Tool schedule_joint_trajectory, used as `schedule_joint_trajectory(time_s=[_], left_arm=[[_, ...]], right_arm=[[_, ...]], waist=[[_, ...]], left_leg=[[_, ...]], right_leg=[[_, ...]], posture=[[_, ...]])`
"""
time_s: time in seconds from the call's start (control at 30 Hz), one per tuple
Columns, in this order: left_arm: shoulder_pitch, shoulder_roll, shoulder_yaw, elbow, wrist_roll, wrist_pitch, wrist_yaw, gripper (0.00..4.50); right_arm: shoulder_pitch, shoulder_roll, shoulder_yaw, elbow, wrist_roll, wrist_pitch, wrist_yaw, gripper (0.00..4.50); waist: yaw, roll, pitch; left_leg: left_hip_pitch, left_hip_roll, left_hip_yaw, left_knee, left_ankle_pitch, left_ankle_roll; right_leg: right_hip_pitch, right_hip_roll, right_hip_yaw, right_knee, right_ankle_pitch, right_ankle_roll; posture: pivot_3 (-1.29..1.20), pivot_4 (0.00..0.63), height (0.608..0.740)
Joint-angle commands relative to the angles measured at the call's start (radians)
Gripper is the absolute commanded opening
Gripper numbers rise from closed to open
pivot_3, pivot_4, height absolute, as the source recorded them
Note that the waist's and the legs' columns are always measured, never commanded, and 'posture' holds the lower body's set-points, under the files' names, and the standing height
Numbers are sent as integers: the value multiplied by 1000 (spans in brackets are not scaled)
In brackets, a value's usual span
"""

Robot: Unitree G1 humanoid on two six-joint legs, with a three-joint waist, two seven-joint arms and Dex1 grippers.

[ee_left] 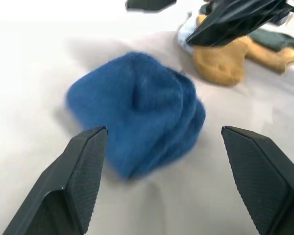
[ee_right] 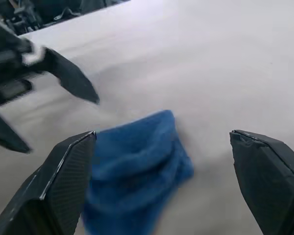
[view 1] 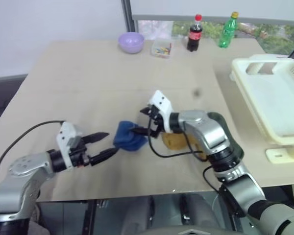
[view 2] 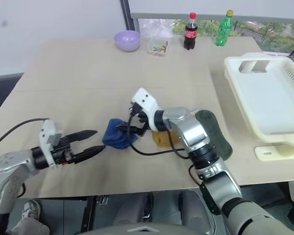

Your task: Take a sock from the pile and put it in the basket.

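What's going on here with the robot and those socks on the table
A two-armed robot is working on a blue sock, crumpled on the table between its two pincers. The left pincer and the right pincer are both open, one on each side of the sock, and neither holds it. A mustard-yellow sock and a dark green sock lie by the right arm. The cream basket sits off to the right, with no sock in it.
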Motion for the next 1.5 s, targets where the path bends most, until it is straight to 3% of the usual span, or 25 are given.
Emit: schedule_joint_trajectory(time_s=[0.03,0.3,0.4,0.6,0.67,0.87,1.1,1.17,1.23,1.33,1.5], left_arm=[[87,-19,92,-70,-21,-11,22,3972],[192,-74,143,-121,-25,-33,60,3972],[185,-81,135,-120,-22,-43,73,3972],[168,-88,117,-120,-20,-63,77,3972],[159,-87,111,-125,-25,-66,74,3972],[50,-105,54,-162,-75,-37,119,3972],[-252,-188,-96,-147,-136,20,235,3972],[-396,-249,-180,-98,-131,35,262,3972],[-481,-279,-235,-61,-124,41,262,3972],[-548,-305,-281,-17,-121,48,241,3972],[-647,-336,-346,39,-110,41,211,3972]], right_arm=[[-39,29,80,119,-50,-41,-20,4451],[-24,-29,263,257,-185,-200,46,4451],[-27,-24,294,316,-223,-277,47,3639],[-29,-9,287,365,-233,-328,52,824],[-32,-10,240,342,-201,-323,53,166],[-48,-33,-111,28,110,35,46,42],[-104,-173,-614,-278,370,465,-198,42],[-137,-257,-826,-231,329,453,-376,42],[-150,-323,-953,-173,290,416,-517,42],[-117,-396,-1012,-111,245,334,-621,42],[-124,-472,-1080,88,222,160,-713,42]], waist=[[-4,0,0],[-7,0,-1],[-7,1,-3],[-10,3,-6],[-8,4,-6],[9,3,-5],[31,4,-3],[21,7,-2],[27,6,-2],[47,6,-2],[15,6,-1]], left_leg=[[0,0,0,0,0,0],[2,0,-1,-1,0,0],[2,0,0,-1,0,0],[6,3,1,-1,0,0],[6,3,1,-1,1,-1],[2,3,-1,2,2,-2],[-12,-2,-8,4,2,-2],[-13,-2,-7,3,1,-2],[-13,-4,-4,2,1,-1],[-14,-7,-5,4,2,0],[-12,-6,3,4,0,2]], right_leg=[[0,0,0,0,0,0],[1,0,1,0,-1,-1],[1,0,0,0,-1,-1],[2,3,0,2,-1,-2],[2,4,0,2,-2,-4],[2,3,0,2,-2,-4],[-6,0,-5,1,1,0],[-6,0,-4,0,0,0],[-7,3,-4,1,1,0],[-6,3,-6,1,1,1],[-6,5,-1,1,1,2]], posture=[[0,150,740],[0,150,740],[0,150,740],[0,150,740],[0,150,740],[0,150,740],[0,150,740],[0,150,740],[0,150,740],[0,150,740],[0,150,740]])
